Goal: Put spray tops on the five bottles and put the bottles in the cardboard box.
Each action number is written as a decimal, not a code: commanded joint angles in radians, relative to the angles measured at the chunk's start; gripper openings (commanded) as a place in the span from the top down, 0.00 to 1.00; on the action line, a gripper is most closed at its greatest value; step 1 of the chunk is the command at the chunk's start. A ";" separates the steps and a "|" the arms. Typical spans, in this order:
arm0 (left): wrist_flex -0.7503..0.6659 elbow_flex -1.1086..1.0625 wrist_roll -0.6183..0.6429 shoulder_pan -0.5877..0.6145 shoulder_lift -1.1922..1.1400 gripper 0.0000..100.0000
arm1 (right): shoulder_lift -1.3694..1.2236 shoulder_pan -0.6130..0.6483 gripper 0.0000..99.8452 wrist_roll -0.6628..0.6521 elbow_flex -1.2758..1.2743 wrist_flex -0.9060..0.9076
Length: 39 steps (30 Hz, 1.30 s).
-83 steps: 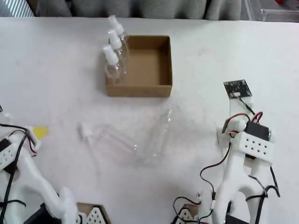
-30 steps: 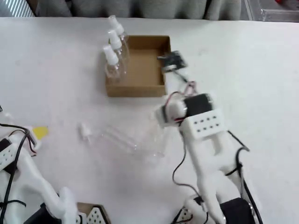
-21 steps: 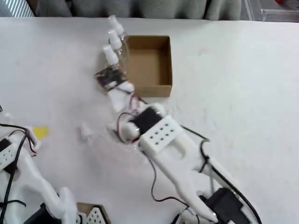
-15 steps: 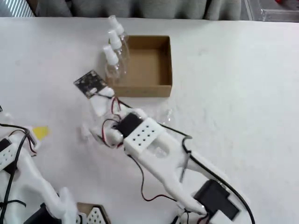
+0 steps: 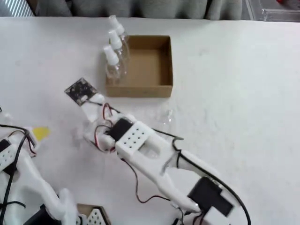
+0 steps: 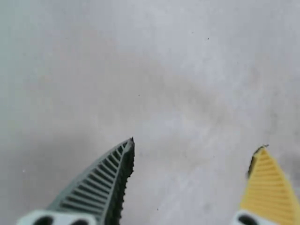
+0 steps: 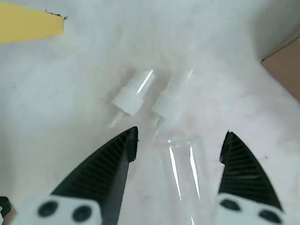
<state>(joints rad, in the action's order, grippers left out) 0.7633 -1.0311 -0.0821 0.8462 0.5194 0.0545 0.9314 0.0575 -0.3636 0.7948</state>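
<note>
Three clear bottles with white spray tops (image 5: 112, 58) stand inside the cardboard box (image 5: 161, 89), along its left wall. My right gripper (image 7: 181, 136) hangs open over a clear bottle (image 7: 180, 161) lying on the table, one black finger on either side of it. A white spray top (image 7: 169, 102) sits at that bottle's neck; I cannot tell whether it is screwed on. A second spray top (image 7: 133, 92) lies loose beside it. Another clear bottle (image 5: 165, 117) shows past the right arm. My left gripper (image 6: 196, 145) is open above bare table.
The right arm (image 5: 154, 157) stretches diagonally from the front right across the table's middle. The left arm (image 5: 28, 173) rests at the front left, its yellow fingertip (image 5: 41, 133) well to the left of the lying bottle. White table lies open to the right of the box.
The right arm has swung from the right side of the table, past the box, to the left-centre over the lying bottles. The left arm has stayed still.
</note>
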 commanded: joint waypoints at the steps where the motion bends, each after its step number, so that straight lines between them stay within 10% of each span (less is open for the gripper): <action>1: -0.021 0.009 0.008 0.002 0.004 0.63 | 0.157 -0.054 0.75 0.009 0.054 0.087; 18: -0.040 0.005 0.008 0.001 0.002 0.63 | 0.610 -0.484 0.89 0.009 0.040 0.550; 39: -0.040 0.005 0.008 0.001 0.002 0.63 | 0.547 -0.598 0.89 0.103 -0.216 0.389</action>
<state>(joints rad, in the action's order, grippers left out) 0.7434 -1.0311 -0.0821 0.8462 0.5194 0.6299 0.3391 0.1481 -0.5877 1.2045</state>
